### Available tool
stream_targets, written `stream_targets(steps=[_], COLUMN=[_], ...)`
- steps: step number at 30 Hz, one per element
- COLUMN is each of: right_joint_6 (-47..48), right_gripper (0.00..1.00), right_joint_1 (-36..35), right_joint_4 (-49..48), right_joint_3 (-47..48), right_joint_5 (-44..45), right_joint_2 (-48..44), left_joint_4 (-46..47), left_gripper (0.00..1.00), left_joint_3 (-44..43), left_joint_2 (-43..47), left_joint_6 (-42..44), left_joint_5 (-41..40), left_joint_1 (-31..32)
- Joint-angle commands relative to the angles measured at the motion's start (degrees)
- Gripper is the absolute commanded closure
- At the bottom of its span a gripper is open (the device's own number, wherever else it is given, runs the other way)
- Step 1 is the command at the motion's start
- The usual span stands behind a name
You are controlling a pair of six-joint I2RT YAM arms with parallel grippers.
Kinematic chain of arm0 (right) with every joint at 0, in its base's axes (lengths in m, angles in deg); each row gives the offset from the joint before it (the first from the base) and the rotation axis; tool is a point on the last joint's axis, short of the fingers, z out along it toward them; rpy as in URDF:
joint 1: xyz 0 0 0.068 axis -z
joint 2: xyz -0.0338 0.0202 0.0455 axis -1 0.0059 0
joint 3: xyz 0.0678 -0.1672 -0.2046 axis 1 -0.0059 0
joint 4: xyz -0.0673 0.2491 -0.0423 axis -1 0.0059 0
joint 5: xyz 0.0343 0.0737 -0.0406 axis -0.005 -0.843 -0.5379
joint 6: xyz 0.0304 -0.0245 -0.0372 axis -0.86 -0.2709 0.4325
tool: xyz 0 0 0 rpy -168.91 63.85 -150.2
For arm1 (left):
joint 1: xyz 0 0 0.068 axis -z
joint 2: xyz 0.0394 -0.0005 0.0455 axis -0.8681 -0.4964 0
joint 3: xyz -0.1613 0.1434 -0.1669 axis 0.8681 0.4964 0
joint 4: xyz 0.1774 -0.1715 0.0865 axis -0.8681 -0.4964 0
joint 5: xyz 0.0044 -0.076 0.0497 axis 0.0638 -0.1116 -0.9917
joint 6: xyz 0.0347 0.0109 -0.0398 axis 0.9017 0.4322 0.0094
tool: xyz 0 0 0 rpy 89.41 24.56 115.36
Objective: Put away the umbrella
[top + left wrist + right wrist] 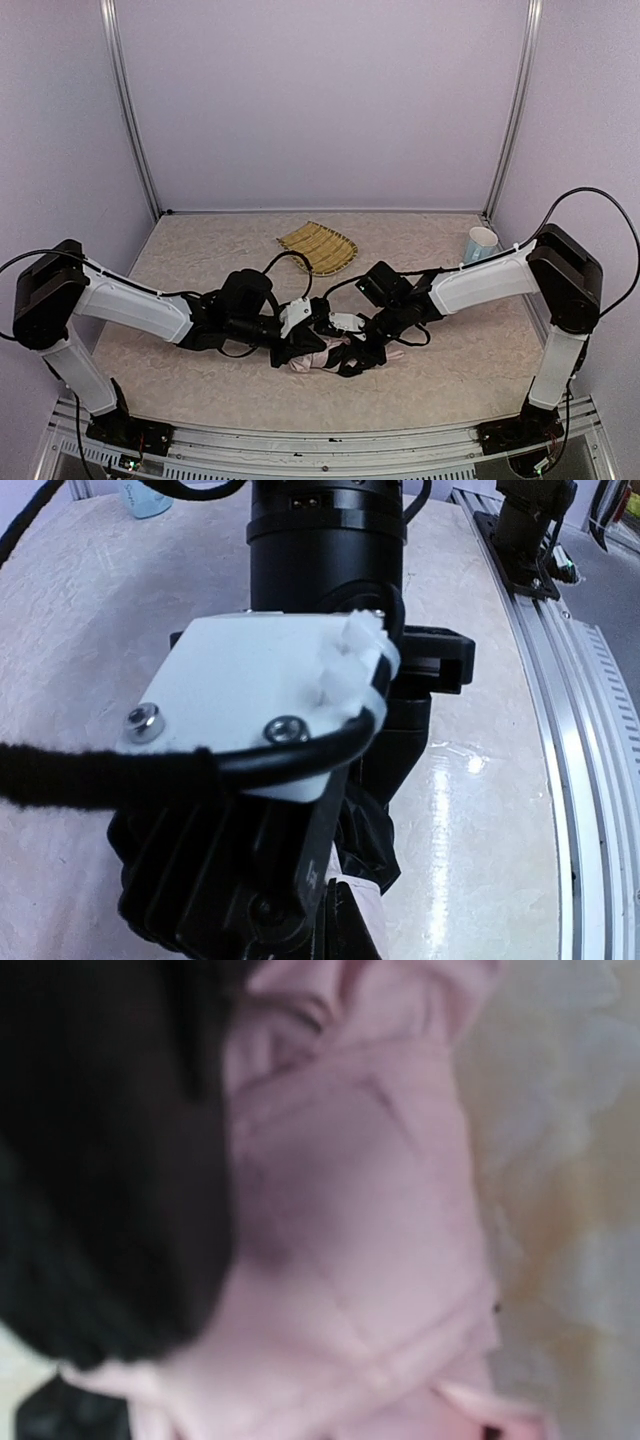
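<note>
The umbrella lies folded as a pale pink and black bundle on the table, near the front at the middle. Both arms reach in over it. My left gripper comes in from the left; its view is mostly blocked by the right arm's black wrist and white plate, with pink umbrella fabric low in the frame. It is shut; whether it pinches fabric is hidden. My right gripper is pressed down on the bundle, and pink umbrella cloth fills its view, with its fingers hidden.
A woven bamboo tray lies behind the arms at the back middle. A pale blue cup stands at the back right corner. A metal rail runs along the table's near edge. Purple walls close in the sides.
</note>
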Motion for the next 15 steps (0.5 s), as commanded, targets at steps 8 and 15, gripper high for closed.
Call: stream_targets(steps=[8, 15], right_joint_6=[-6.0, -2.0], right_gripper=[1.0, 1.0], right_joint_1=[4.7, 4.1], right_joint_4=[-5.7, -8.1], right_joint_3=[-1.6, -5.8], right_joint_5=[21.6, 24.8], right_joint_2=[-3.1, -5.4], left_joint_4=[-18.3, -17.5], left_gripper=[1.0, 0.79], left_joint_3=[-4.5, -5.9], left_joint_2=[-10.3, -6.1], left_joint_6=[8.9, 7.7], left_joint_5=[4.4, -2.2], left_joint_1=[8.3, 8.4])
